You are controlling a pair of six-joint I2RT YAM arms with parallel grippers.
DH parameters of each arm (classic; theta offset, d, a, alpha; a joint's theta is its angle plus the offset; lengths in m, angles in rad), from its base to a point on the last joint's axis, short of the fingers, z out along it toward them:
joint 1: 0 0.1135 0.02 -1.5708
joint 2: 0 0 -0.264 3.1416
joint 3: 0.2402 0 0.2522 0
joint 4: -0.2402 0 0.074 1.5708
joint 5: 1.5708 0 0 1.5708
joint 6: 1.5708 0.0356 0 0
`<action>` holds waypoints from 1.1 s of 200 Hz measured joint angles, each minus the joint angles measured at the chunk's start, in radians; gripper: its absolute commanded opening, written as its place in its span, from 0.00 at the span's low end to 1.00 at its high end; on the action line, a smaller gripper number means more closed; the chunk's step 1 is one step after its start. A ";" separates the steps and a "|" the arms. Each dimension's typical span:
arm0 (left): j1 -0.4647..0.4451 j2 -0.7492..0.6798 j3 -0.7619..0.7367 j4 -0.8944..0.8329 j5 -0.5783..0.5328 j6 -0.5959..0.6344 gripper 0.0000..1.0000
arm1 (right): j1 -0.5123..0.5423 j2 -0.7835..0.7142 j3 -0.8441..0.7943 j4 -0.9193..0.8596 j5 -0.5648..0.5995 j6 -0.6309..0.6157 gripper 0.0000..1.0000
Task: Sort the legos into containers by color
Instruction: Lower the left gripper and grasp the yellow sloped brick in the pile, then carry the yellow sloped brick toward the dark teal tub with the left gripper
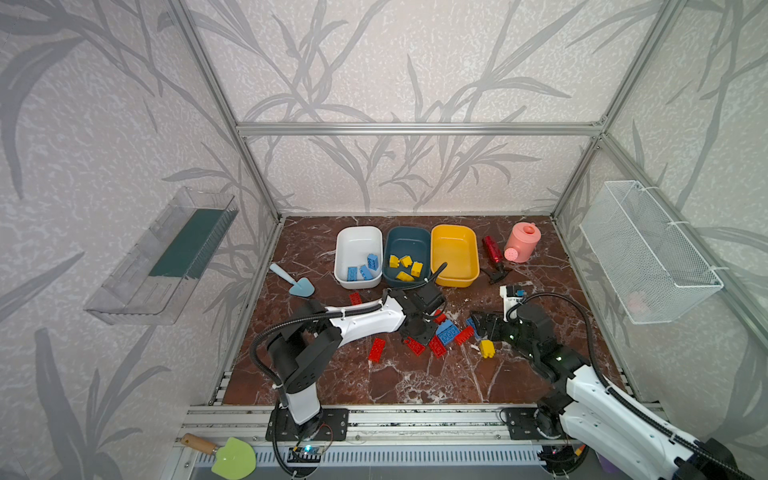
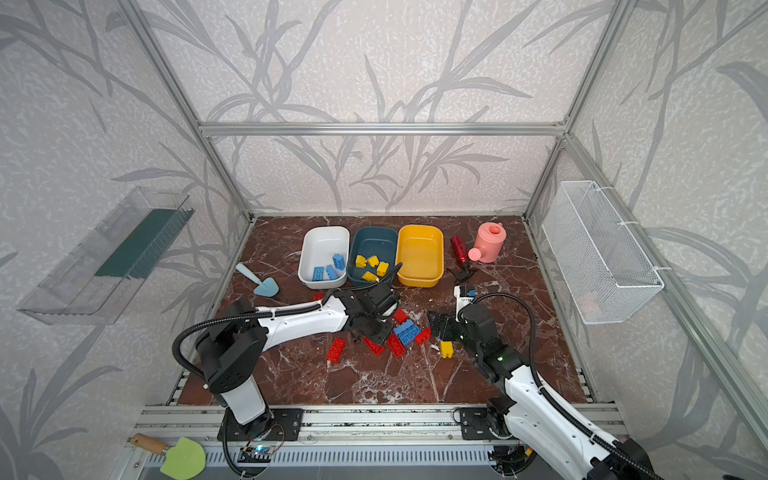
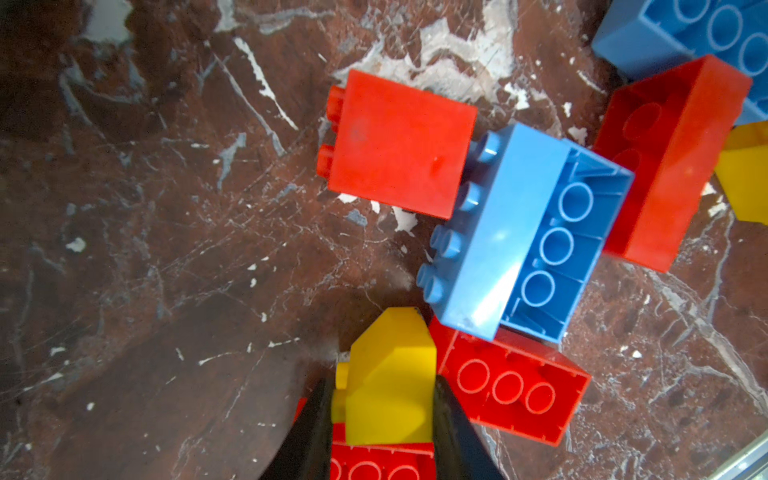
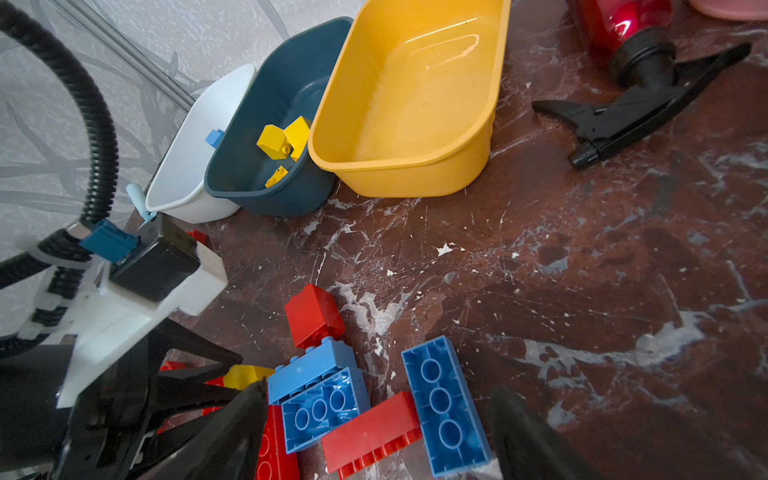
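Left claw [image 3: 383, 409] clamped on a yellow sloped brick [image 3: 390, 365], just beside a red brick [image 3: 511, 386]. Right claw [image 4: 378, 390] spread wide, empty; a blue brick [image 4: 444, 405] lies below it.

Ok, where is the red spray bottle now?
In a top view the red spray bottle lies at the back right of the table, between the yellow tub and the pink watering can.

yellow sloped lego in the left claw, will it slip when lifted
The yellow sloped plastic brick looks rigid and light. The left claw pinches it from both sides, so it should hold, though glossy plastic may slip. The red rectangular brick by it might shift.
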 measured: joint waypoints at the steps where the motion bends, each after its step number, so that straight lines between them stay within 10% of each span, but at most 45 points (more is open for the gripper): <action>1: 0.000 0.000 0.000 0.000 0.000 0.000 0.33 | 0.000 0.000 0.000 0.000 0.000 0.000 0.84; 220: 0.111 -0.052 0.154 -0.127 -0.255 0.005 0.37 | 0.000 0.011 -0.012 0.030 -0.027 0.003 0.84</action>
